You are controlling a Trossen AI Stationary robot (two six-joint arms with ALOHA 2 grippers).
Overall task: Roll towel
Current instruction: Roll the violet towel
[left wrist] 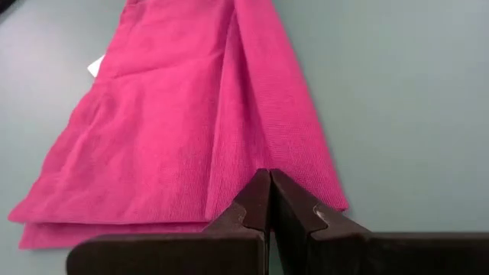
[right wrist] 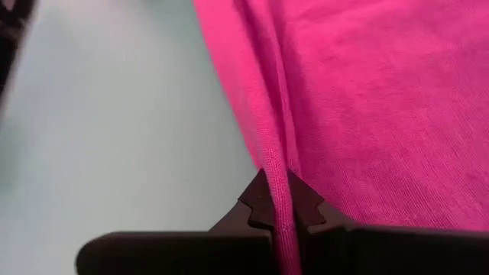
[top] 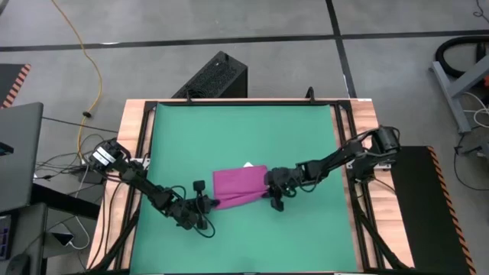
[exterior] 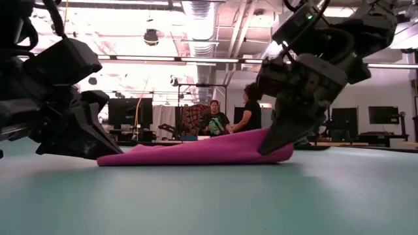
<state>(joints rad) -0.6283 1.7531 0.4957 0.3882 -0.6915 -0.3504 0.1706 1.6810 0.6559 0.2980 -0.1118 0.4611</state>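
The towel (top: 238, 188), lying flat on the green mat (top: 244, 130) mid-counter, is pinched at its near edge by the right tool (right wrist: 276, 205) and the left tool (left wrist: 269, 200) (both clenched), so the first rolling turn looks to be called for next, in step.

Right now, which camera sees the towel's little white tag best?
The left wrist view: the white tag pokes out clearly from the towel edge. The high view shows it only as a tiny white speck. The low and right wrist views show pink cloth, no tag.
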